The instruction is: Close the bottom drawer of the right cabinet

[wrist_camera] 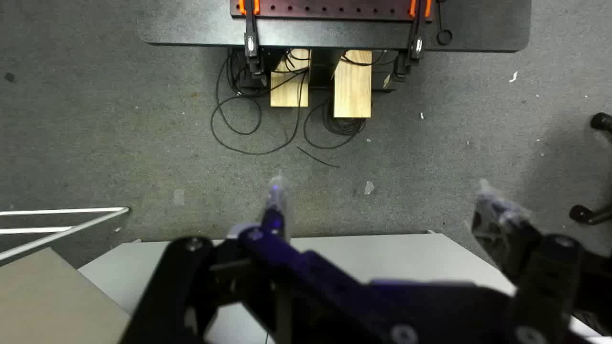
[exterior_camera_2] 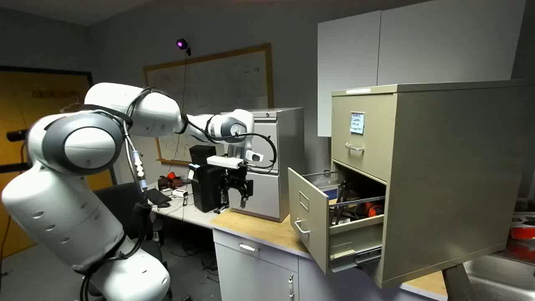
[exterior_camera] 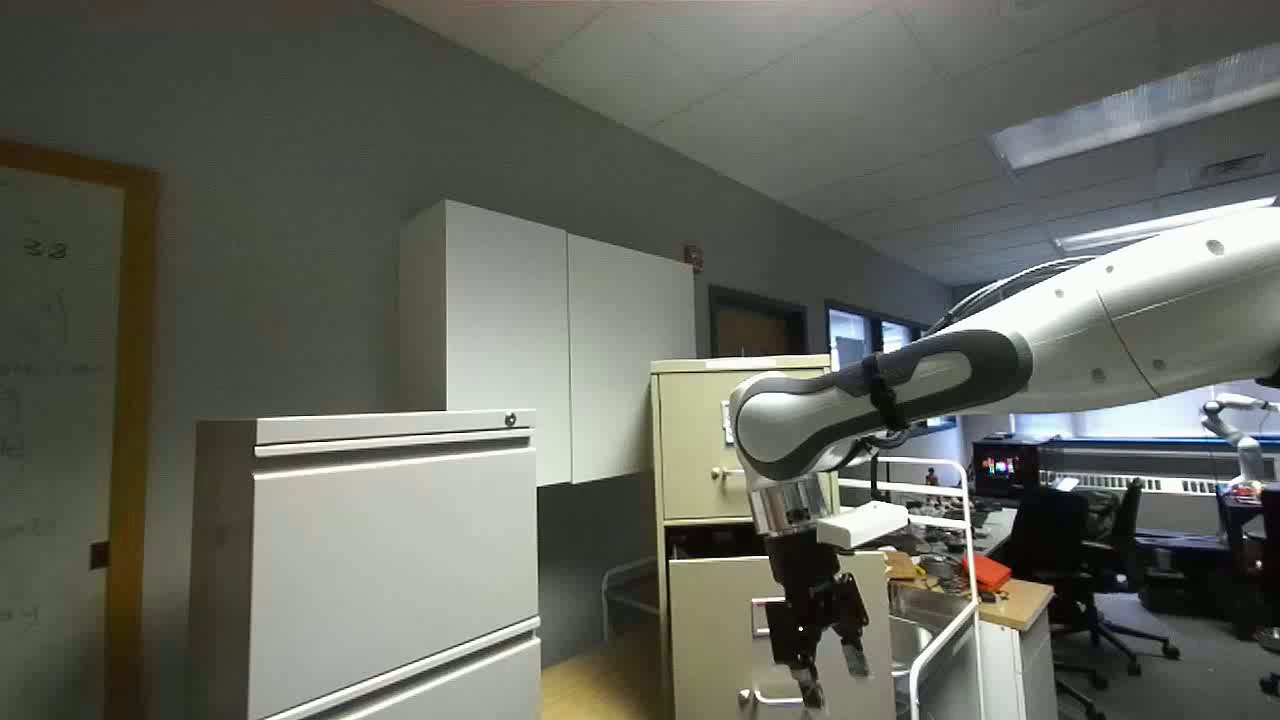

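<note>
- Gripper (wrist_camera: 382,188): jaws spread wide, pointing downward.
- Right cabinet (exterior_camera_2: 451,167): stands to the right of the gripper in an exterior view.
- Bottom drawer (exterior_camera_2: 315,221): juts out of this cabinet, its front apart from the gripper.
- Grey cabinet (exterior_camera_2: 265,194): stands behind the gripper there.

The grey cabinet (exterior_camera_2: 265,196) stands on the wooden countertop (exterior_camera_2: 267,230).

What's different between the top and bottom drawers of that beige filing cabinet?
The top drawer is shut; the bottom drawer stands open. The top drawer has a pale blue label; the bottom drawer none. The bottom drawer's contents show; the top drawer's are hidden. Both are beige and have a pull handle.
</note>
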